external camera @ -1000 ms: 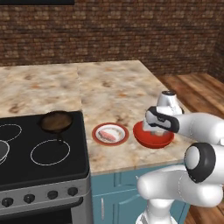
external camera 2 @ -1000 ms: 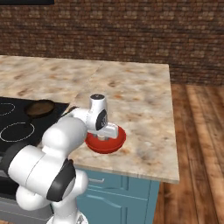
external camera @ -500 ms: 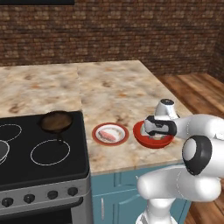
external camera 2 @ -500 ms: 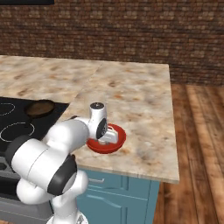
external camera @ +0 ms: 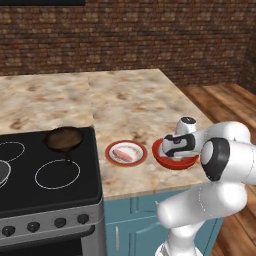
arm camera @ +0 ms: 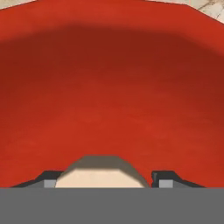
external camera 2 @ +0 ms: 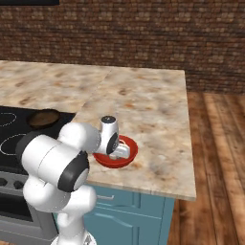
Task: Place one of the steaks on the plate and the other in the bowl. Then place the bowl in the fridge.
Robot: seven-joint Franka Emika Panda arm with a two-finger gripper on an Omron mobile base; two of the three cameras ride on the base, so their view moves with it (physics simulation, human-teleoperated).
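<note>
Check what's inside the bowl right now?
The gripper sits low in the red bowl, a pale steak between its fingertips. The rest of the bowl floor is empty.

We see a mottled beige stone counter (external camera: 125, 100) on an island with teal cabinet fronts (external camera: 135, 225) below it. At its left sits a black stove top (external camera: 45, 175) with white ring burners, and a small dark brown pan (external camera: 64, 139) rests on the rear right burner. A row of dark knobs (external camera: 45, 225) runs along the stove's grey front panel. Behind everything we find a brown brick wall (external camera: 150, 35), and warm wooden floorboards (external camera 2: 215, 143) stretch to the right of the island.
</note>
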